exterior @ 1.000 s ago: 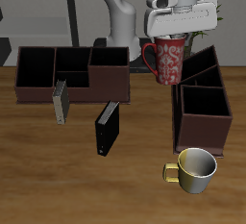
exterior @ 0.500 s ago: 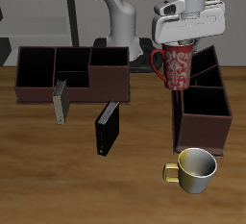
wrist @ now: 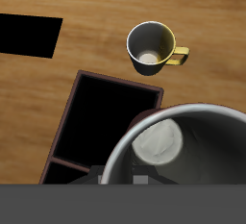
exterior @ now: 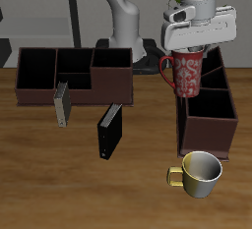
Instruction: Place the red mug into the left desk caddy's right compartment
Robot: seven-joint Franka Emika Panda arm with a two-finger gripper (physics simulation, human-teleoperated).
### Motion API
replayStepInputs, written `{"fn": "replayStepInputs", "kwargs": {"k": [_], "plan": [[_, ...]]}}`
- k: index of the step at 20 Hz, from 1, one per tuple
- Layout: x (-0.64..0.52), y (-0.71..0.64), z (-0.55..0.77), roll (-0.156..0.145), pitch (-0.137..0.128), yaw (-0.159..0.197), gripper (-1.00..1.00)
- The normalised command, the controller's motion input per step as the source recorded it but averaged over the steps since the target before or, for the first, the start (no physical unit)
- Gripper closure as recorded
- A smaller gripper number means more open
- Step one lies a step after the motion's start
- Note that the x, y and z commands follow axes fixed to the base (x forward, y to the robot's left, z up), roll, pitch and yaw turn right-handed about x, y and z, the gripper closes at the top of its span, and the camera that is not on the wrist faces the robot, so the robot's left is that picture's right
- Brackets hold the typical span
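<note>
End effector (exterior: 187,46) grips the red mug (exterior: 187,74) (no legible markings) above the left desk caddy (exterior: 208,115).

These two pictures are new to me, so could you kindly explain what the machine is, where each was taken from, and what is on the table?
The machine is a simulated robot arm ending in a two-fingered gripper; its jaws are shut on the red mug, held in the air. One picture looks at the table from the front and above. The other comes from a camera on the gripper, looking down past the mug's grey inside. Below the mug stands the left desk caddy, a dark brown divided box, with its large right compartment open underneath. Also on the table: a yellow mug, a wide brown caddy and two upright books.
</note>
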Motion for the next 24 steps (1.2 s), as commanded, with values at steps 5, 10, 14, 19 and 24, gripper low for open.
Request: {"fn": "replayStepInputs", "kwargs": {"k": [5, 10, 14, 19, 24], "plan": [[-0.01, 0.29, -0.11, 0.038, 0.008, 0.015, 1.00], [0.00, 0.23, -0.07, 0.015, 0.004, 0.011, 1.00], [0.06, 0.19, -0.04, -0.023, 0.018, -0.008, 1.00], [-0.01, 0.26, -0.02, 0.016, -0.007, 0.030, 1.00], [0.02, 0.22, -0.12, 0.016, 0.017, 0.016, 1.00]]}}
